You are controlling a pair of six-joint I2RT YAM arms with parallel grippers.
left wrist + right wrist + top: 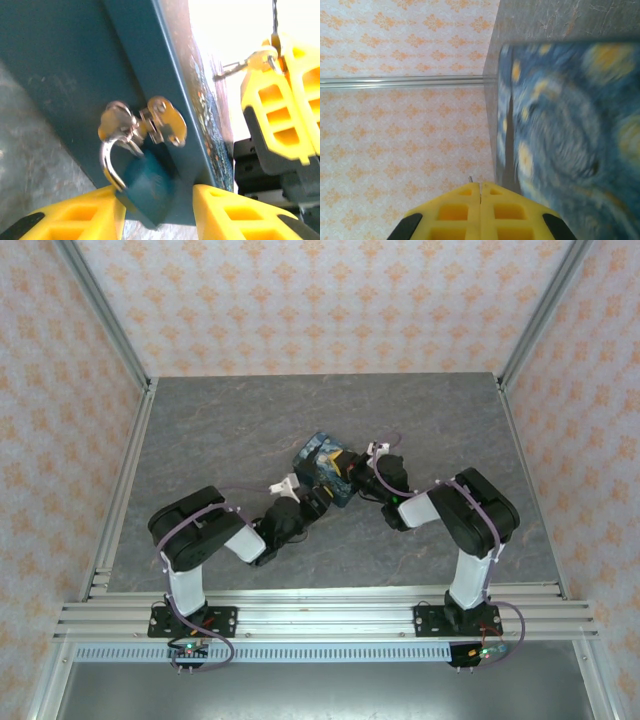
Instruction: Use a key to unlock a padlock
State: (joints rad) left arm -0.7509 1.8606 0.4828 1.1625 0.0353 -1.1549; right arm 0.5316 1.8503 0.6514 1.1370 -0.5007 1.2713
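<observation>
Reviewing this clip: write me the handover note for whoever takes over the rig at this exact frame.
Left gripper: open, straddling the padlock. Whether it touches the padlock cannot be told.
Right gripper: shut on the key, held up by the painted top of the box, apart from the padlock.
Padlock: hangs from the hasp on the box's teal side, and looks closed.
Done: key is in hand and both arms are at the box.
Left to do: steady the padlock, bring the key to it, insert, turn, and pull it open.
</observation>
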